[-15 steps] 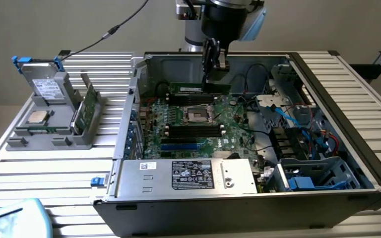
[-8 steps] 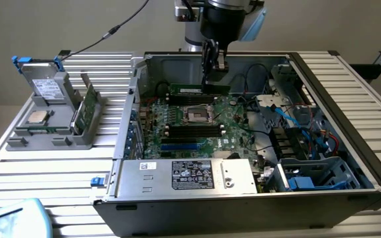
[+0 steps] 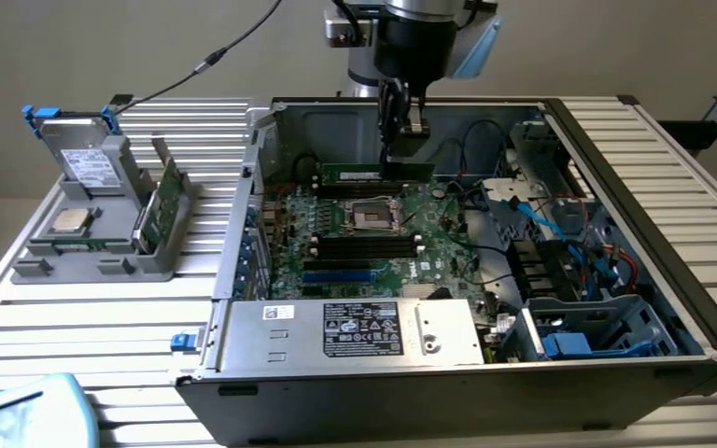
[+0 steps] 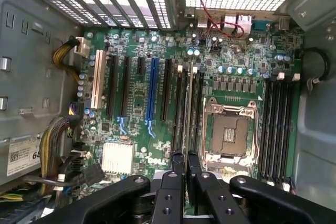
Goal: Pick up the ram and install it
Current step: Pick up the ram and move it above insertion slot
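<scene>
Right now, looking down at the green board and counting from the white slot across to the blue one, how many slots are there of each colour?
white slot: 1
black slots: 3, one of them short
blue slot: 1
Total: 5

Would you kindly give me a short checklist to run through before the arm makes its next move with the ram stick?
1. Gripper shut on the ram stick: ok.
2. Stick upright, long edge down over the motherboard: ok.
3. Stick running parallel to the black slots: ok.
4. Stick pressed fully into a slot: not yet.
5. Slot end latches open: cannot tell.
</scene>
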You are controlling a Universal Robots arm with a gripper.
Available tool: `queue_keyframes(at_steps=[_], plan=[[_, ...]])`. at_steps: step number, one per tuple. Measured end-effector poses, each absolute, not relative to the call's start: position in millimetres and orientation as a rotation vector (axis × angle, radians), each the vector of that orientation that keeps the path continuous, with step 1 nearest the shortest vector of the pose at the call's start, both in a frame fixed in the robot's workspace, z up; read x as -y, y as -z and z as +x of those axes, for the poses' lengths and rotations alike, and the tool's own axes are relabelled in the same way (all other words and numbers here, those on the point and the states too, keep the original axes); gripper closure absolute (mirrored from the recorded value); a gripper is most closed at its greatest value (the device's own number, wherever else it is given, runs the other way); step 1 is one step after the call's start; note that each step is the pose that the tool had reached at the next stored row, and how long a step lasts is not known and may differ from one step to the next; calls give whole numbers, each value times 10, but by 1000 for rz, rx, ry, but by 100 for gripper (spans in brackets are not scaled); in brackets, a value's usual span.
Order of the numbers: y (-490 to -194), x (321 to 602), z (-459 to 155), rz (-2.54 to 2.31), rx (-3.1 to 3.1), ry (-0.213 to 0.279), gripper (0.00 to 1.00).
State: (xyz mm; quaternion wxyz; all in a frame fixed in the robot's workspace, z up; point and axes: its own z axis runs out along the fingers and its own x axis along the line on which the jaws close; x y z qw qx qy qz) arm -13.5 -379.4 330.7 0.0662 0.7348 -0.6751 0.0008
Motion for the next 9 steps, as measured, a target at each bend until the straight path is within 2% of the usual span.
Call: queue_keyframes(at_steps=[9], plan=[[-3174, 3794, -261, 2231, 2020, -5, 86]])
